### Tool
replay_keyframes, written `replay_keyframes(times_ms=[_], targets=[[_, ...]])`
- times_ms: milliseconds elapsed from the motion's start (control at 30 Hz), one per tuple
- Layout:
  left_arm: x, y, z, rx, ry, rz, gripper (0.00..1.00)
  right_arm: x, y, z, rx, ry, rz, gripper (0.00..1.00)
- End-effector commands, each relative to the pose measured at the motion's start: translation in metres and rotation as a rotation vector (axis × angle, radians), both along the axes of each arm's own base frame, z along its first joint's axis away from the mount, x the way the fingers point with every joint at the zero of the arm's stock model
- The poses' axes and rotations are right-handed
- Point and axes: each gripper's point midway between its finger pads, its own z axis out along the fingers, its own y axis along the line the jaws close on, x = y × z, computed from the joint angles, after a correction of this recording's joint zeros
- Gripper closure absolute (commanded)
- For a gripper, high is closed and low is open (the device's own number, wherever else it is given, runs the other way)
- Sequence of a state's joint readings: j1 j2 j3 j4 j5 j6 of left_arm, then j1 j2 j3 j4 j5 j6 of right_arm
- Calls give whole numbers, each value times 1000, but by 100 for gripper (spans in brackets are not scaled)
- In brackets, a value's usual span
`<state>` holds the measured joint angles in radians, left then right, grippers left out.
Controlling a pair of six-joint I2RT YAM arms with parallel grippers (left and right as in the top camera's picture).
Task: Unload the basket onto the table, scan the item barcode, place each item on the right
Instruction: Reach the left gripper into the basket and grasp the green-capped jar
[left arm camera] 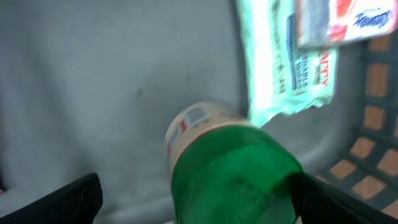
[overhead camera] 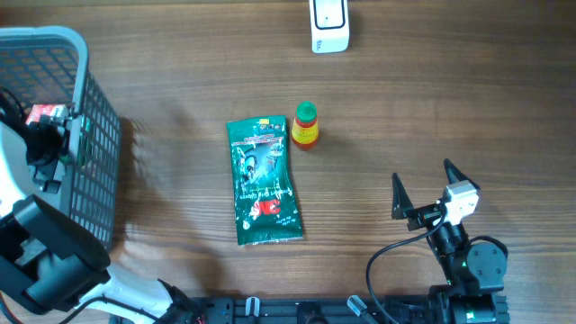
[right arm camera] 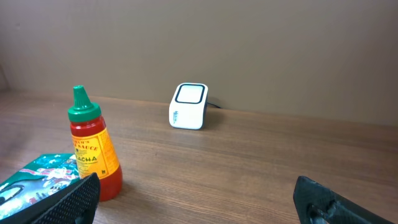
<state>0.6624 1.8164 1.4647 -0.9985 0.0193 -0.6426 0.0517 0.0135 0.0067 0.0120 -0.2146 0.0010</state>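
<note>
In the left wrist view, my left gripper [left arm camera: 196, 194] is open inside the grey basket [left arm camera: 373, 118]. A bottle with a green cap [left arm camera: 233, 177] and a beige label lies between its fingers, close against the right one. The barcode scanner [overhead camera: 329, 25], a small white box, stands at the table's far edge and also shows in the right wrist view [right arm camera: 188, 106]. My right gripper [overhead camera: 422, 173] stands open at the near right, with only bare table between its fingers [right arm camera: 74, 199].
A green snack packet [overhead camera: 263, 182] lies flat mid-table, with a red sriracha bottle [overhead camera: 305, 126] upright by its far right corner. The basket [overhead camera: 90, 153] fills the left edge. A tissue pack [left arm camera: 292, 56] lies inside it, beyond the bottle.
</note>
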Motion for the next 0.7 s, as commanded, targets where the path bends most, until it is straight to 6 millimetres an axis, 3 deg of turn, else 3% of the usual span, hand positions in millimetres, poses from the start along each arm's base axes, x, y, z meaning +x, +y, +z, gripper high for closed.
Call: replay_keyframes(times_ms=[0,167,267,333,467,500,600,667], targets=[[6,2,-9,-20,-5,20,0,0,-1,2,-8,-13,-8,0],[8,1,-8,-27,-16,17,0,0,-1,2,-7,-12,-8,0],[5,-1,3,-26,-21,18,0,0,-1,2,-8,-13,-8,0],[5,0,22,-4,-48,17,0,0,-1,2,-8,-13,-8,0],[13,6,80,79,-177,52,0,0,-1,2,-8,-13,-8,0],[14,6,86,87,-194,64,0,0,-1,2,-8,-13,-8,0],[15,6,77,72,-173,61,0,0,-1,2,-8,-13,-8,0],[16,2,60,39,-128,55,0,0,-1,2,-7,-12,-8,0]])
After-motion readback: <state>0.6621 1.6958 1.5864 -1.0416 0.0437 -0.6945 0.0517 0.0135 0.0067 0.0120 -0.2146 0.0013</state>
